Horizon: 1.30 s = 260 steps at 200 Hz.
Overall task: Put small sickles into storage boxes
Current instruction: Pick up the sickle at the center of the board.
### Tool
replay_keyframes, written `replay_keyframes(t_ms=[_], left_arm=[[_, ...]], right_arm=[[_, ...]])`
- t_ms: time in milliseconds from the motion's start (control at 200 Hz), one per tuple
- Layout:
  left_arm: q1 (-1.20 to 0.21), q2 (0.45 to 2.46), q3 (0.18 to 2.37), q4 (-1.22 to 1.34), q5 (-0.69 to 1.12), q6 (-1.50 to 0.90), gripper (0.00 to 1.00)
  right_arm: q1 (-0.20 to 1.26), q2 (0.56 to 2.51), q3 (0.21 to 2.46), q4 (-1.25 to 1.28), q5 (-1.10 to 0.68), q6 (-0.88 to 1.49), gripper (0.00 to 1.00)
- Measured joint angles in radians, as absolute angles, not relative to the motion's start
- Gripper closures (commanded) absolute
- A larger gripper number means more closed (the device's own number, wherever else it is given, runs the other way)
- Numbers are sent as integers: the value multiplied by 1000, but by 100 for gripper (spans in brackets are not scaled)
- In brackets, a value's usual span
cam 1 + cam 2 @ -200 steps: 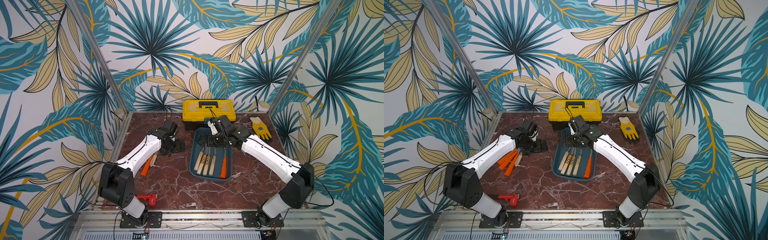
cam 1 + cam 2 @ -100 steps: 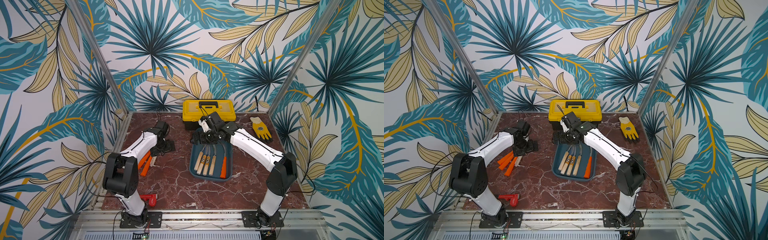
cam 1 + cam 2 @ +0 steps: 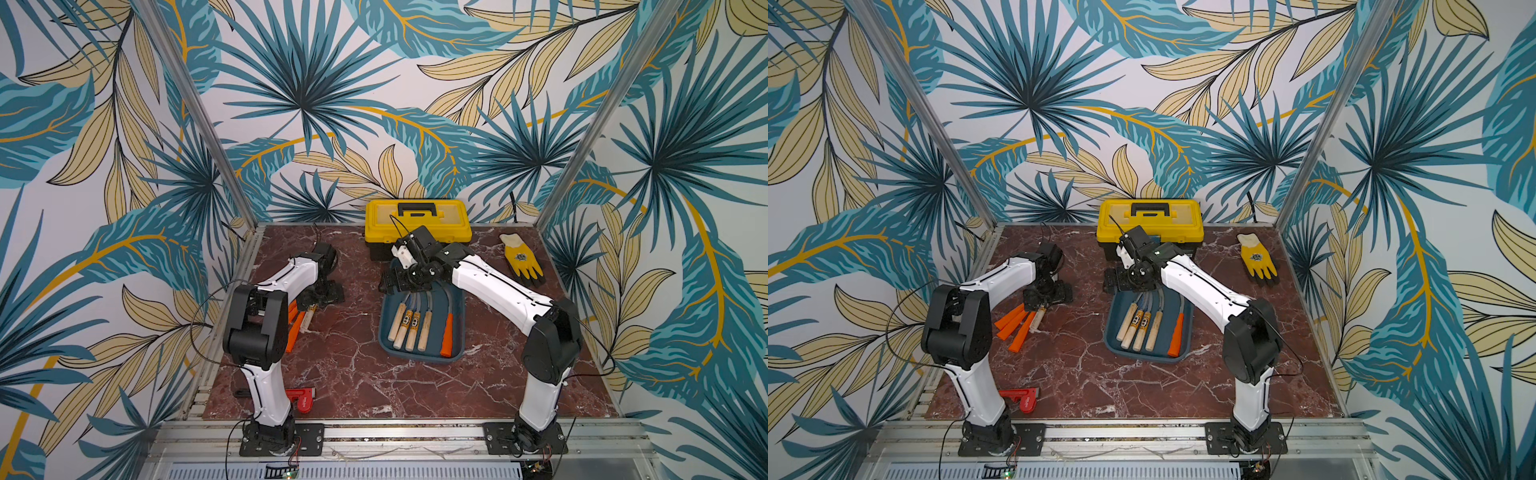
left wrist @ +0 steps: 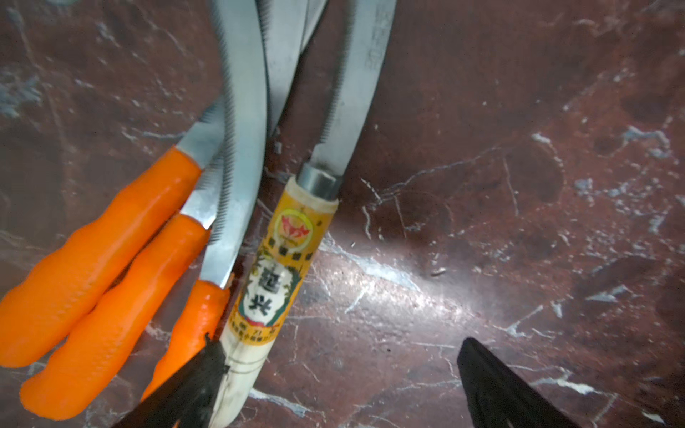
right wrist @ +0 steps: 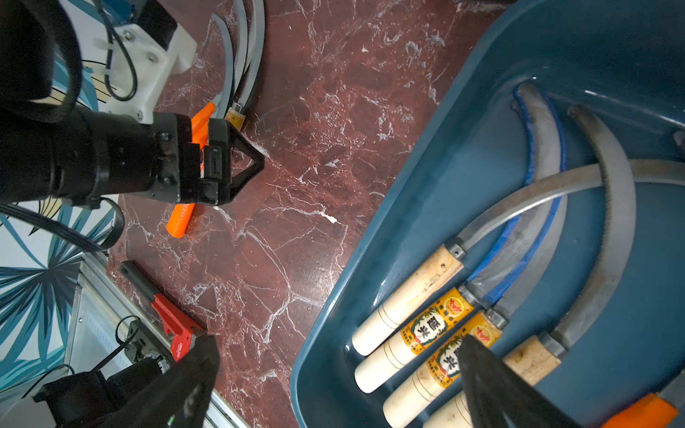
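Note:
The teal storage box (image 3: pixel 420 358) (image 3: pixel 1142 355) holds several small sickles (image 3: pixel 409 326) (image 5: pixel 426 329), most with wooden handles and one orange. At the left, three orange-handled sickles (image 4: pixel 111 252) (image 3: pixel 1013 322) and a labelled wooden-handled one (image 4: pixel 281 266) lie loose on the marble with their blades crossed. My left gripper (image 4: pixel 339 352) (image 3: pixel 322 297) hangs open just above them. One of its fingertips (image 4: pixel 207 367) overlaps the wooden handle's end. My right gripper (image 5: pixel 337 344) (image 3: pixel 392 282) is open and empty over the box's far left rim.
A yellow-and-black toolbox (image 3: pixel 417 220) stands at the back, just behind the right wrist. A yellow glove (image 3: pixel 521 259) lies at the back right. A red clamp-like tool (image 3: pixel 303 401) (image 5: pixel 174 326) rests at the front left by the left arm's base.
My right gripper has swung left, from over the box's far end to its far left rim. My left gripper has drawn back left over the loose sickles. Both stay open.

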State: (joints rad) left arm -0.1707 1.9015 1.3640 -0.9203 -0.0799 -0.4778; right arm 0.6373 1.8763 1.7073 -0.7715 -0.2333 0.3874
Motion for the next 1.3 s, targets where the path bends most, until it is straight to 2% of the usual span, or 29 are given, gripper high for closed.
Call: replay_keyframes(t_ms=[230, 451, 736, 911, 1106, 1302], left_arm=[[-160, 1956, 1375, -904, -82, -456, 1], [-159, 1966, 1374, -886, -46, -445, 8], [-183, 1966, 1362, -859, -15, -437, 35], [-216, 1966, 1361, -854, -14, -435, 57], [-249, 1966, 1361, -850, 1, -435, 100], [-268, 1966, 1361, -849, 19, -438, 100]], right_arm=[[620, 1876, 1707, -784, -237, 387, 0], [607, 1876, 1707, -786, -237, 387, 0], [607, 1876, 1707, -787, -233, 389, 0], [607, 1876, 1706, -787, -227, 396, 1], [607, 1876, 1694, -787, -216, 407, 0], [607, 1871, 1679, -783, -202, 419, 0]])
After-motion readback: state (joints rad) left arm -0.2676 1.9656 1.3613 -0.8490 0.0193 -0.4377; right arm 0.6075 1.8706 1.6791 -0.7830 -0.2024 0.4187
